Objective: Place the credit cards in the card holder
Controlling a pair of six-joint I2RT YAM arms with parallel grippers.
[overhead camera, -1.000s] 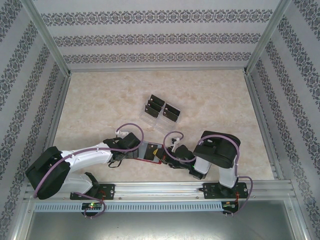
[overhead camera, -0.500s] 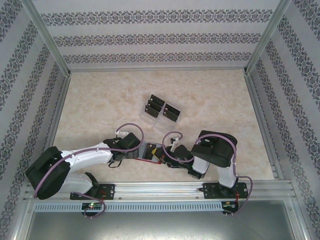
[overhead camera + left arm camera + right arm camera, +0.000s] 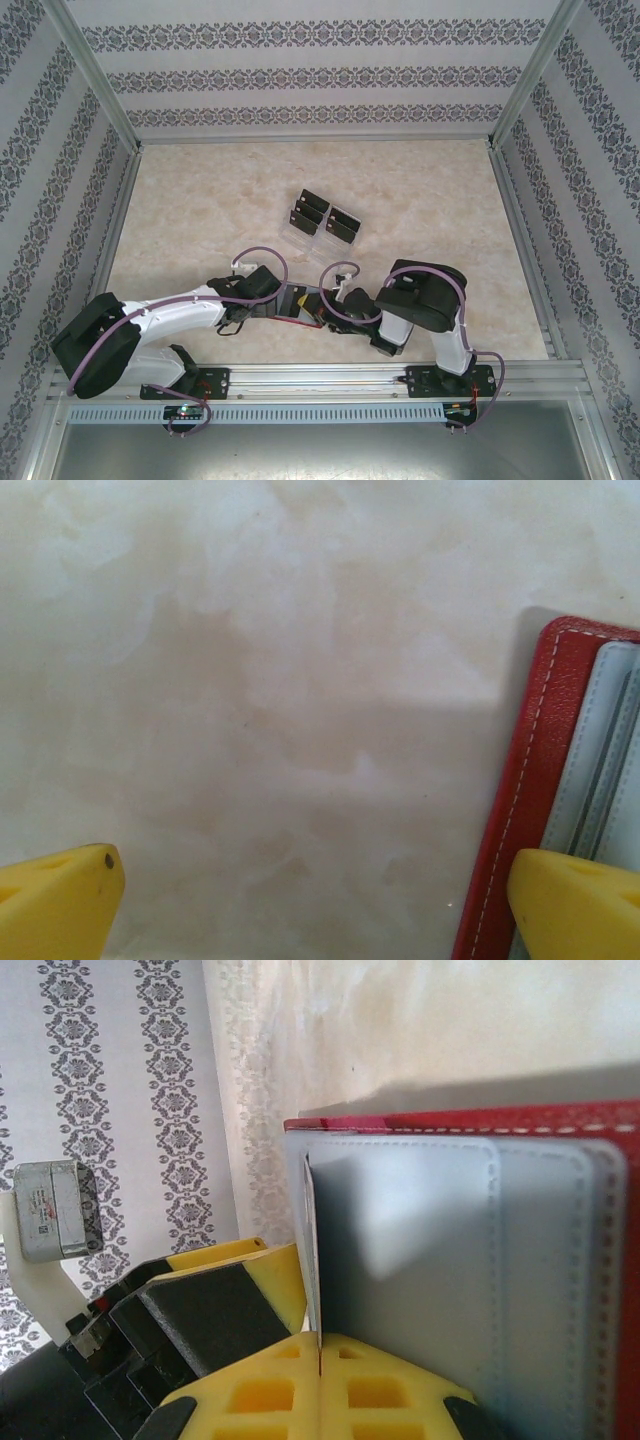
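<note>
Sliding the pinched credit card [image 3: 311, 1260] into a slot of the card holder [image 3: 500, 1122] is judged to be the step in hand. The card is seen edge-on in the right wrist view, pinched between the right fingers [image 3: 300, 1385], which are pressed together on its near edge. It is stood upright against the left end of the grey pockets [image 3: 430, 1240] of the opened holder. The holder is laid flat on the counter [image 3: 200, 200] near the arm bases, between the two wrists, while further credit cards [image 3: 343, 224] are stood in the clear tray [image 3: 318, 240] well apart from it. The left fingers [image 3: 575, 900] are spread wide, one over bare counter and the other over the holder's red stitched edge; whether that finger is pressing down cannot be told. For the step to be done well, the card's leading edge should be lined up with a pocket mouth, the card tipped from upright toward the plane of the pocket, and the push made slowly along the slot so that the lining is not buckled. The holder is probably light and easily dragged, so it would best be steadied by the left fingers before force is applied, and the pinch released only once the card is seated
</note>
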